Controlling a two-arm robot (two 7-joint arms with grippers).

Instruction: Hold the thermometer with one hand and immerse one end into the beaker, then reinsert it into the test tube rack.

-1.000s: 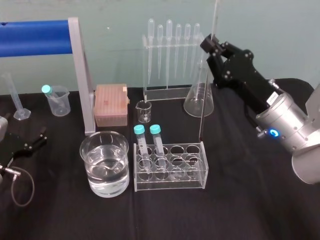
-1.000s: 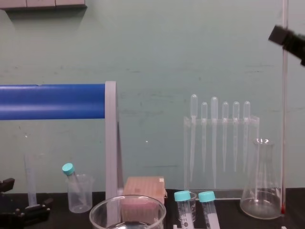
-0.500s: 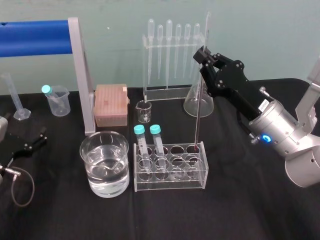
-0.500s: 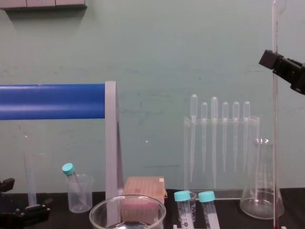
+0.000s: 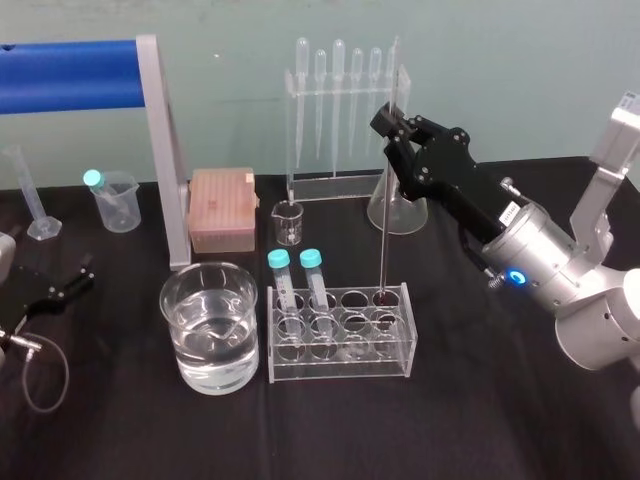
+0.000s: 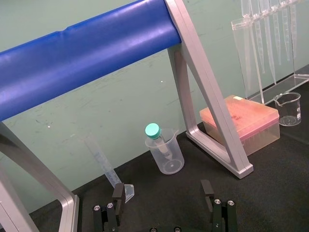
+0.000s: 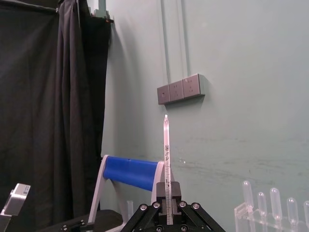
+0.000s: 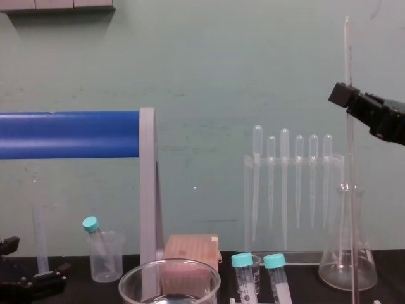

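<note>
The thermometer (image 5: pixel 384 230) stands almost upright, its lower end in the back right hole of the clear test tube rack (image 5: pixel 340 366). My right gripper (image 5: pixel 387 122) is shut on its upper part, above and behind the rack; the rod's top sticks out above the fingers (image 7: pixel 166 145). From the side, the thermometer (image 8: pixel 348 190) runs down in front of the conical flask with the right gripper (image 8: pixel 343 96) high on it. The beaker (image 5: pixel 209 284), part full of water, stands just left of the rack, its rim (image 8: pixel 169 271) low in the chest view. My left gripper (image 6: pixel 162 193) rests open at the table's left (image 5: pixel 55 288).
Two teal-capped tubes (image 5: pixel 296 262) stand in the rack's left holes. Behind are a pipette stand (image 5: pixel 345 110), a conical flask (image 5: pixel 398 205), a small glass beaker (image 5: pixel 288 222) and a pink tip box (image 5: pixel 222 208). A blue bar on a grey frame (image 5: pixel 165 150), a plastic beaker (image 5: pixel 115 200) and a cylinder (image 5: pixel 30 195) are at left.
My right gripper has come down and to the left with the thermometer. The rod's lower end went from just above the rack into its back right hole.
</note>
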